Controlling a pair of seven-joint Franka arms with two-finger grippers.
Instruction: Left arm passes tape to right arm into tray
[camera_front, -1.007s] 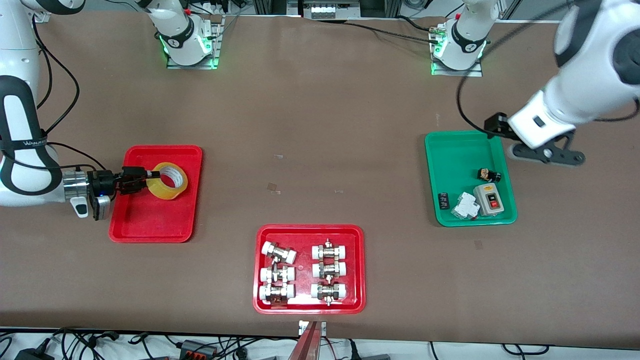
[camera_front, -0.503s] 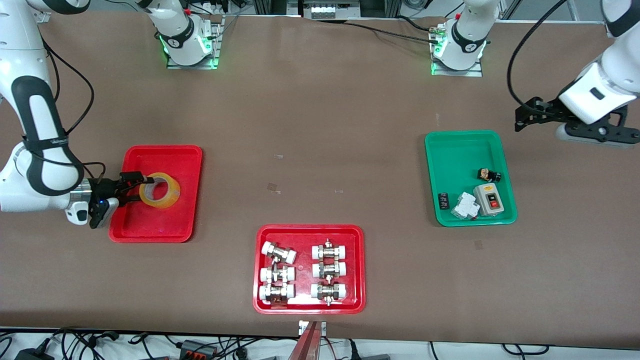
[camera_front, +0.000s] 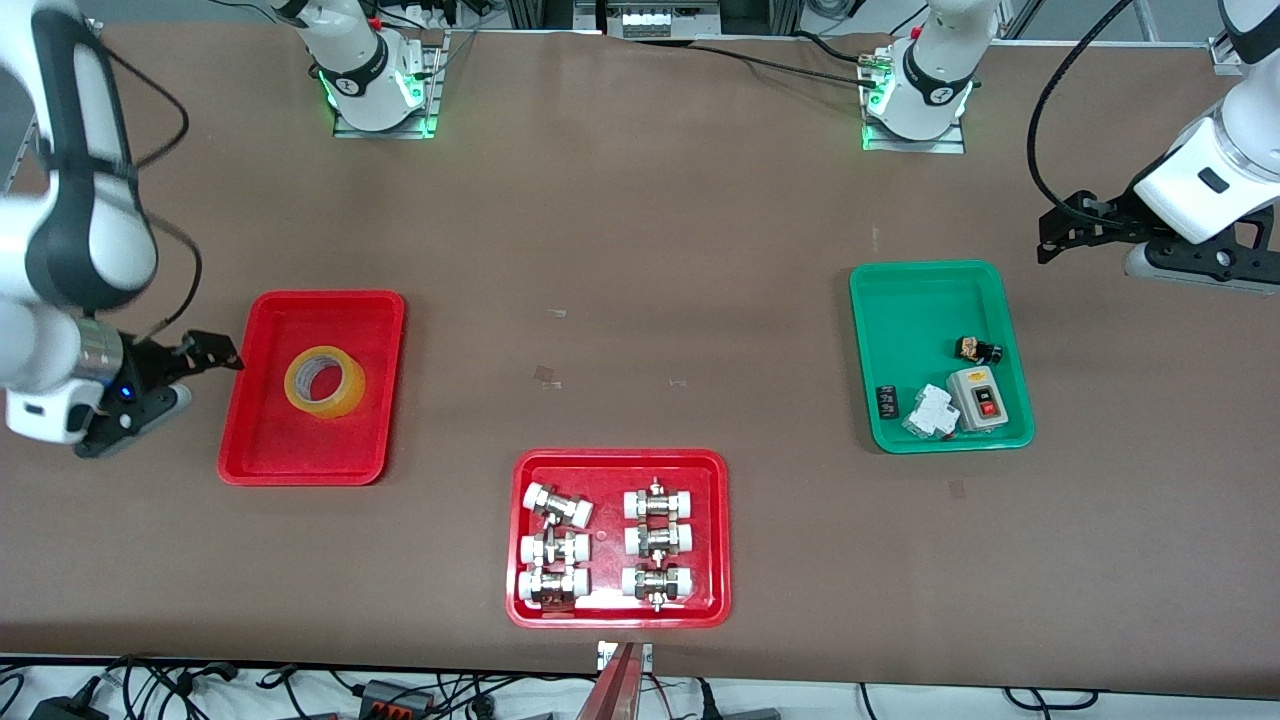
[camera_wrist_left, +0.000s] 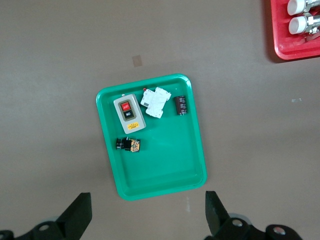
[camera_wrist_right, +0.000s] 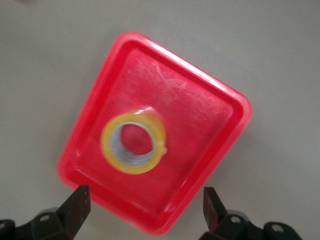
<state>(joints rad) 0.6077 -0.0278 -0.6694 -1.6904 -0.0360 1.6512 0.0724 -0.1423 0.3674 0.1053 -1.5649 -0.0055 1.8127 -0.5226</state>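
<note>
The right hand (camera_front: 215, 350), at the middle left edge of the front view, hangs spread wide and empty over the bare counter (camera_front: 640, 250) just beside the plain red tray (camera_front: 370, 320). The tape (camera_front: 324, 382) lies flat on that tray's floor, hole upward, apart from the fingers. In the right wrist view the tape (camera_wrist_right: 133, 141) sits mid-tray between the two black fingertips (camera_wrist_right: 75, 207), clear of both.

The left hand (camera_front: 1050, 225), at the upper right of the front view, is also spread and holds nothing, over the counter near the green tray (camera_front: 900, 300), which holds a grey switch box (camera_front: 978, 397) with a red button. ON and OFF can be read on its buttons.

A red tray of metal fittings (camera_front: 715, 530) lies at lower centre.
</note>
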